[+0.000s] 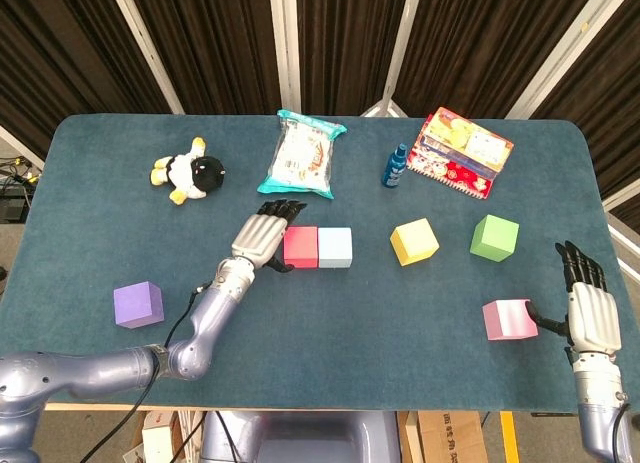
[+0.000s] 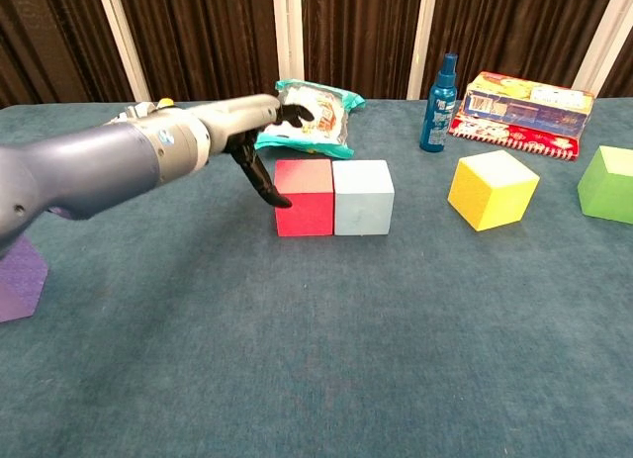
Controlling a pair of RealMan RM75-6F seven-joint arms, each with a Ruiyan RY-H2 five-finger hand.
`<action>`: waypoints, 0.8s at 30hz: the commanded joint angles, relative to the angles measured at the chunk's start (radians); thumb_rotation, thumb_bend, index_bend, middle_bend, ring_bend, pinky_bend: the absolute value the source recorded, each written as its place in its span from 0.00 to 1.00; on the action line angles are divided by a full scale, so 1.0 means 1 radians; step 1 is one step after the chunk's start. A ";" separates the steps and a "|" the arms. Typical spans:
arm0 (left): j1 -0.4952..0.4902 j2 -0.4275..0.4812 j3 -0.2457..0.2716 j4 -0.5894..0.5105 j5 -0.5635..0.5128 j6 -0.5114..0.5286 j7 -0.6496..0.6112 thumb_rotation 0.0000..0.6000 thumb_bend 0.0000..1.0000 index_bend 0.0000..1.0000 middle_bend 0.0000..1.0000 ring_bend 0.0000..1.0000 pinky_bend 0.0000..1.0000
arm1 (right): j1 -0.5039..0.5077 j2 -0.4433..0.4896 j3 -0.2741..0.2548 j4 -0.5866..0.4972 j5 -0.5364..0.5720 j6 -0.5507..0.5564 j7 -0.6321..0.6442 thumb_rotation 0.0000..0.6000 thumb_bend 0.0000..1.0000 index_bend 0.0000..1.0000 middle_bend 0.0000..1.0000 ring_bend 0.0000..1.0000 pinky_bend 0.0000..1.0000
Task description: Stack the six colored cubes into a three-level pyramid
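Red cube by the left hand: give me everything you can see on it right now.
The red cube is a plain, matte, evenly coloured block with crisp edges. It sits flat and upright on the blue table cloth, mid-table, one level only, nothing on top. Its right face is flush against the light blue cube, tops level. The left hand is at its left side, dark fingertips at that face; actual contact cannot be confirmed. It is not being lifted.
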 commanded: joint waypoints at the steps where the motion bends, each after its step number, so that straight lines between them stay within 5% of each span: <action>1: 0.003 0.029 -0.011 -0.033 -0.005 0.015 0.006 1.00 0.13 0.00 0.04 0.00 0.06 | 0.000 0.000 0.000 0.000 0.000 0.000 0.001 1.00 0.28 0.00 0.00 0.00 0.00; 11: 0.012 0.107 0.016 -0.114 -0.040 0.030 0.050 1.00 0.13 0.00 0.05 0.00 0.06 | 0.000 -0.001 0.000 -0.002 0.001 0.000 -0.003 1.00 0.28 0.00 0.00 0.00 0.00; 24: -0.008 0.071 0.071 -0.014 -0.057 0.042 0.118 1.00 0.17 0.00 0.05 0.00 0.06 | 0.001 -0.001 0.001 -0.005 0.007 -0.002 -0.005 1.00 0.28 0.00 0.00 0.00 0.00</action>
